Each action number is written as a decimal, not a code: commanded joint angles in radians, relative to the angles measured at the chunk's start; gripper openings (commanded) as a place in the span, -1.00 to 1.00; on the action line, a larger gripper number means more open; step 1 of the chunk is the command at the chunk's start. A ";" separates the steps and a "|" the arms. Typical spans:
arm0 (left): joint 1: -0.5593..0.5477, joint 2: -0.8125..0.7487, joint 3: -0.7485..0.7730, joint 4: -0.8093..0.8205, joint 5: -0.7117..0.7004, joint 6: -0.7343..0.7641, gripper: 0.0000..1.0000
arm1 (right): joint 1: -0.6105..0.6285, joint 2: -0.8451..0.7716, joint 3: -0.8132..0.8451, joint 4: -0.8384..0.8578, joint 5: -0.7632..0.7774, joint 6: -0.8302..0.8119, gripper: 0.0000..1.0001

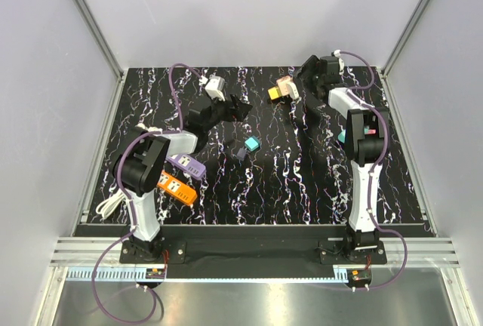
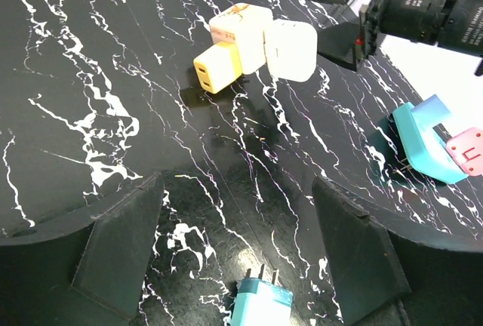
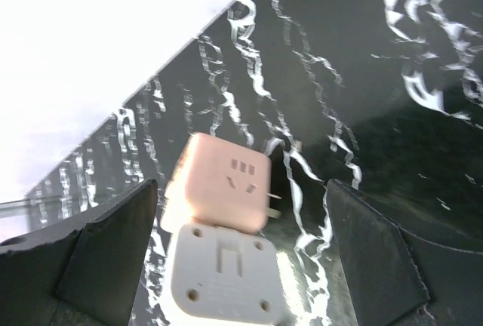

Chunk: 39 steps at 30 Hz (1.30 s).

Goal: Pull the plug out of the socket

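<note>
A pink cube socket (image 1: pixel 284 84) lies at the back middle of the table with a yellow plug (image 1: pixel 273 93) in its left side. The left wrist view shows the socket (image 2: pixel 240 28), the yellow plug (image 2: pixel 217 67) and a white plug (image 2: pixel 290 49) joined to it. In the right wrist view the pink socket (image 3: pixel 223 182) and white plug (image 3: pixel 223 277) lie between the fingers, untouched. My right gripper (image 3: pixel 241 250) is open just right of the socket, also in the top view (image 1: pixel 303 83). My left gripper (image 1: pixel 240 107) is open and empty, left of the socket, as its wrist view (image 2: pixel 238 250) shows.
A loose teal plug (image 1: pixel 251 143) lies mid-table, just under my left gripper (image 2: pixel 260 303). A teal adapter (image 2: pixel 423 141) and a pink piece (image 2: pixel 469 152) lie by the right arm. Purple (image 1: pixel 186 164) and orange (image 1: pixel 176 189) power strips and a white plug (image 1: pixel 109 205) lie near left.
</note>
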<state>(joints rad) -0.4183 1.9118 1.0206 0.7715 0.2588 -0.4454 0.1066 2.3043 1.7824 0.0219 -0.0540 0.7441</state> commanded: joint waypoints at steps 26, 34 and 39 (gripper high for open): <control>0.044 0.026 0.000 0.155 0.065 -0.041 0.64 | 0.002 0.101 0.014 0.203 -0.188 0.196 0.82; 0.053 0.030 -0.002 0.164 0.076 -0.050 0.64 | 0.002 0.113 0.005 0.219 -0.191 0.212 0.73; 0.058 0.033 0.003 0.164 0.080 -0.056 0.64 | 0.002 0.122 0.000 0.225 -0.194 0.227 0.67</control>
<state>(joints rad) -0.3691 1.9331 1.0206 0.8413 0.3195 -0.5064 0.1066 2.4088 1.7798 0.1986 -0.2298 0.9520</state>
